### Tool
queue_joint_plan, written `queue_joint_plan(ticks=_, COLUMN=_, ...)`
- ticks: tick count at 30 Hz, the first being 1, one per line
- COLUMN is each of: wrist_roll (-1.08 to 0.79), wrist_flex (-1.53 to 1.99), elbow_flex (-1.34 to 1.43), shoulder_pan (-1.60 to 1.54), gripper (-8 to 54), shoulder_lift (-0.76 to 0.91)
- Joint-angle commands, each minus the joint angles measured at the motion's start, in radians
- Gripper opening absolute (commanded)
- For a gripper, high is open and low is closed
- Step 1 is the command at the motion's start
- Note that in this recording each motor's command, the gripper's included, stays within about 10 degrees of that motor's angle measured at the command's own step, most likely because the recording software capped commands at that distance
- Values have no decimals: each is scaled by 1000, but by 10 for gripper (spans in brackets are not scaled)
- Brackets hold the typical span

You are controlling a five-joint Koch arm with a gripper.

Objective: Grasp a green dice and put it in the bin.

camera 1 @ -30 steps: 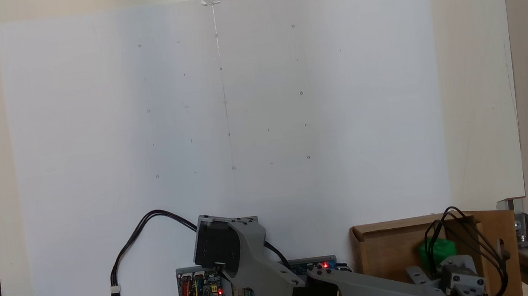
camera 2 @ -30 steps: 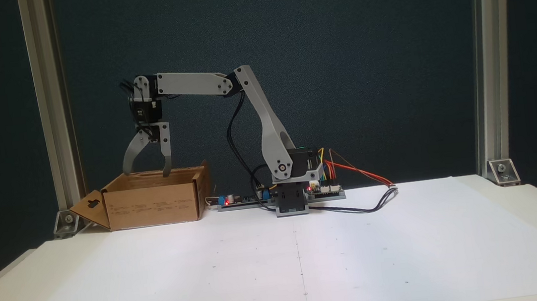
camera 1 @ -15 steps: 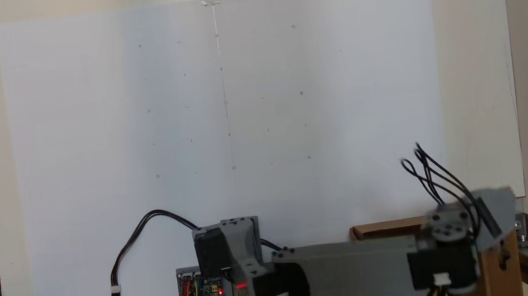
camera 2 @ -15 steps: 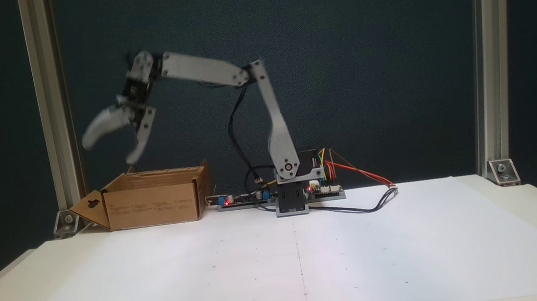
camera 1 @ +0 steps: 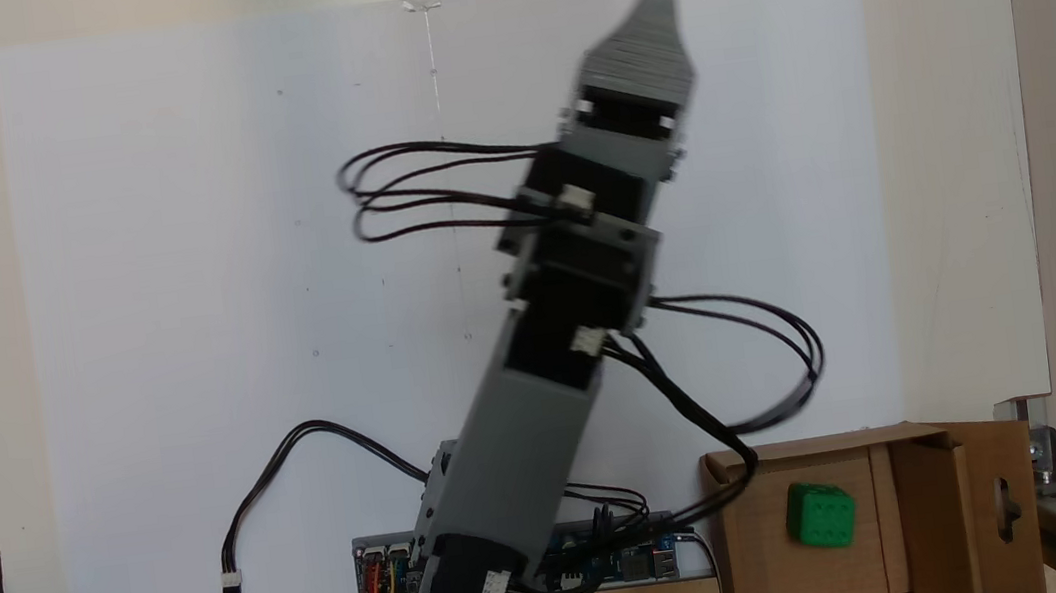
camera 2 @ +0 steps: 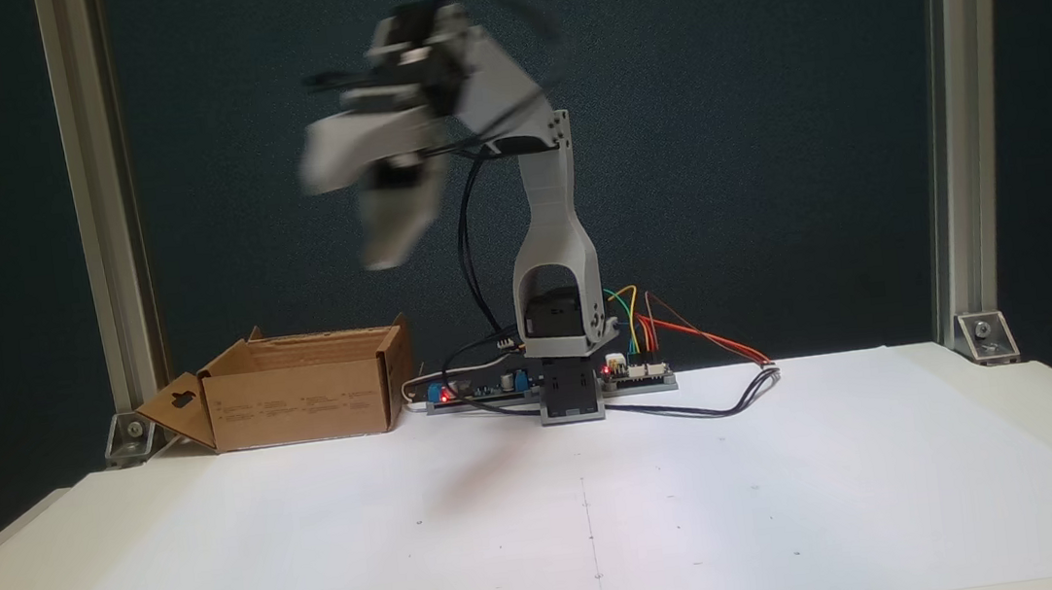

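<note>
Here the green dice (camera 1: pixel 821 514) lies on the floor of the bin (camera 1: pixel 741 552), the brown cardboard box at the edge of the worktop (camera 2: pixel 318 551), seen from above in a fixed view with its pips facing up and clear of every wall. The same box (camera 2: pixel 302 397) stands in a fixed view from the front, its side flap with the cut-out handle hole folded outward, and the cube is hidden behind the near wall.

The arm (camera 1: pixel 539 386) stands high over the white paper sheet (camera 1: pixel 183 278), well apart from the box, and both fixed views catch it smeared by motion. Its hand (camera 2: pixel 374 198) hangs in mid-air, holding nothing; two pale fingers seem to part in the blur, yet whether they are spread or pressed together cannot be told.

Judged from how things lie, the delivery looks done, with the cube at rest where the task wants it.

Should it need lifting once more, the cube promises easy handling. It looks like small, hard plastic: light, stiff, unlikely to dent or crack in a firm squeeze. Its smooth skin and rounded edges may let it slip or twist if caught on a corner, so the sound hold is across two opposite flat faces, fingers square to them and low enough to straddle the middle. The box walls leave room to come straight down from above.
</note>
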Motion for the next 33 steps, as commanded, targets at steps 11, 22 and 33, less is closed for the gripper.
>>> queue_joint_plan(ticks=11, wrist_roll=69, wrist_flex=-507, elbow_flex=569, shoulder_pan=-351, gripper=444, shoulder_lift=255)
queue_joint_plan(ticks=22, wrist_roll=69, wrist_flex=-994, elbow_flex=931, shoulder_pan=-387, gripper=445, shoulder_lift=488)
queue_joint_plan(ticks=33, wrist_roll=67, wrist_flex=-1272, elbow_flex=1221, shoulder_pan=-377, gripper=448, shoulder_lift=707)
